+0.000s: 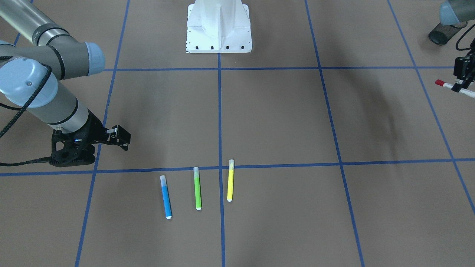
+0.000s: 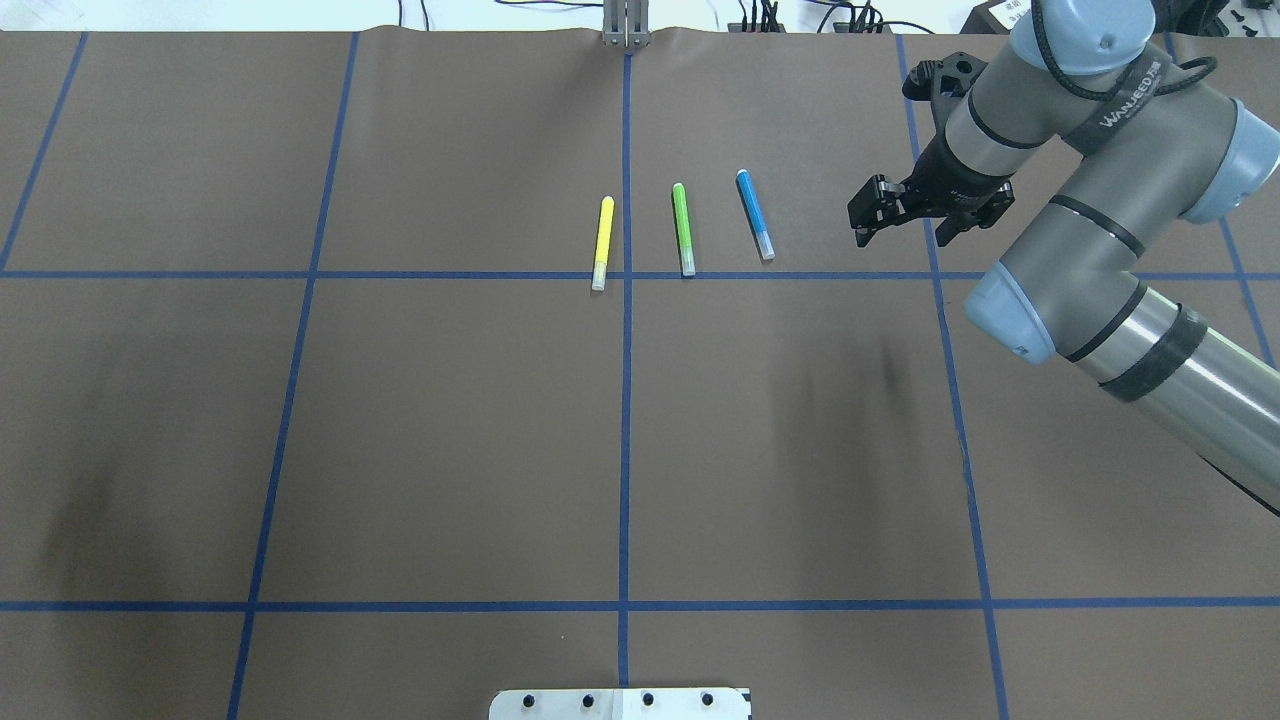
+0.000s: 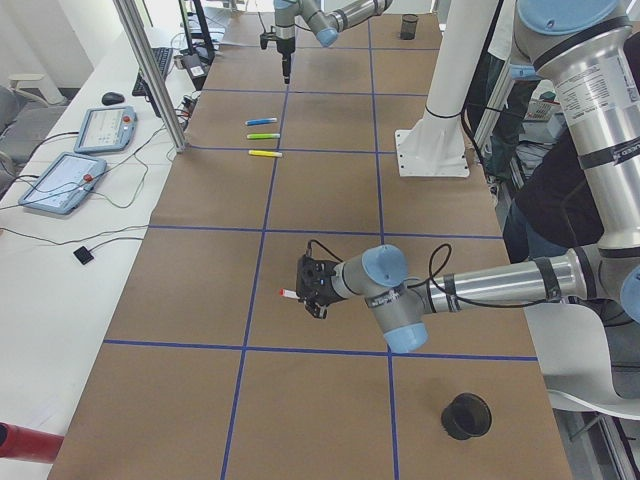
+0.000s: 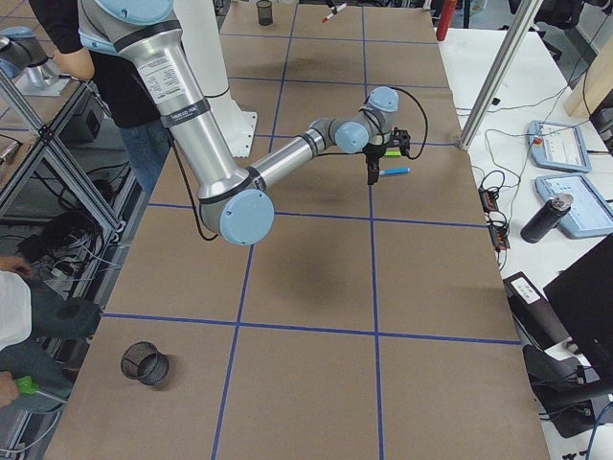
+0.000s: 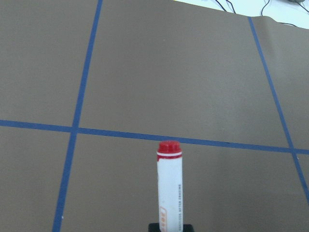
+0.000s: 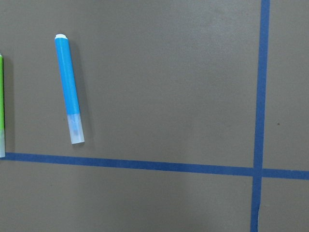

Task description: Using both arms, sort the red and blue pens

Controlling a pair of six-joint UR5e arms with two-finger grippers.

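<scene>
Brown paper with a blue tape grid covers the worktop [image 2: 450,450]. Toward its left end the red marker [image 5: 169,188] is clamped in the left gripper [image 1: 462,84], lifted off the paper. The blue pen [image 2: 755,214] lies near the far edge beside the green pen [image 2: 683,228]. The right gripper [image 2: 905,210] hovers just to its right; it is wide open. The blue pickup seems in hand: the gripper must be centred over the barrel and lowered.

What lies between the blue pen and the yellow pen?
The green pen, lying apart from both the blue pen and the yellow pen; the overhead view shows it plainly.
</scene>
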